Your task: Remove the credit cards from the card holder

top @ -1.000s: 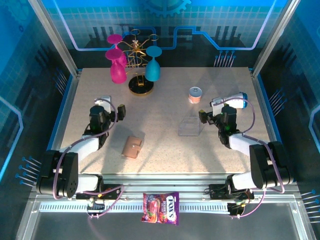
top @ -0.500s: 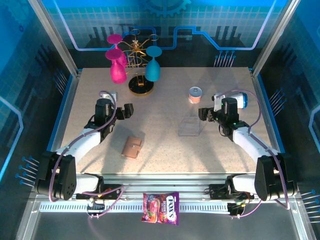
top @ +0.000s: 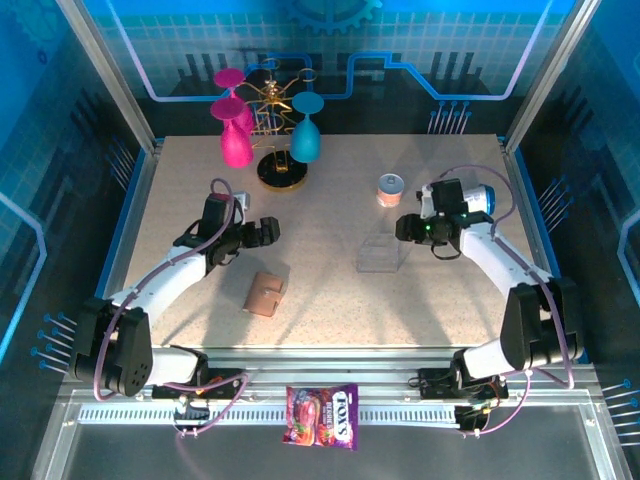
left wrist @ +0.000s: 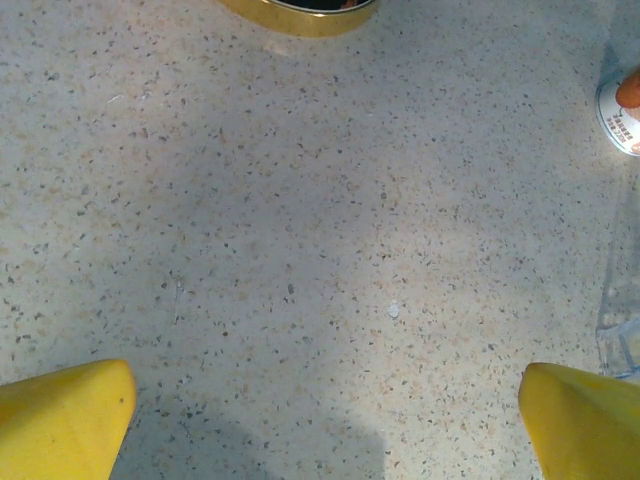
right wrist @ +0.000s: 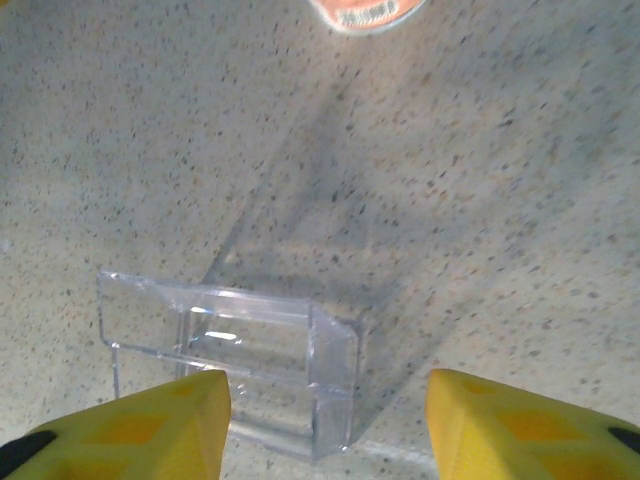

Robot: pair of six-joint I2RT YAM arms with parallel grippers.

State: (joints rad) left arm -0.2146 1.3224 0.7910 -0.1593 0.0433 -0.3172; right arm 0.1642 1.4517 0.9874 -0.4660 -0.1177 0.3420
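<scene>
The card holder (top: 266, 293), a small tan-brown wallet, lies folded shut on the table in front of the left arm. The credit cards are hidden. My left gripper (top: 268, 232) hovers just beyond the card holder, apart from it. In the left wrist view its jaws (left wrist: 325, 430) are open wide over bare tabletop. My right gripper (top: 405, 228) hangs beside the far right end of a clear plastic box (top: 381, 255). In the right wrist view its yellow fingers (right wrist: 150, 420) stand apart, and the gripper (right wrist: 330, 420) is open above the box's end (right wrist: 230, 370) without touching it.
A gold rack with pink and teal glasses (top: 280, 170) stands at the back left; its base (left wrist: 300, 8) shows in the left wrist view. A small can (top: 390, 189) sits behind the clear box. A candy bag (top: 322, 415) lies off the table's front edge.
The left arm has reached forward and to the right, bringing its gripper near the card holder. The right arm has stretched out, its gripper shifting slightly left, and its jaws have narrowed.
</scene>
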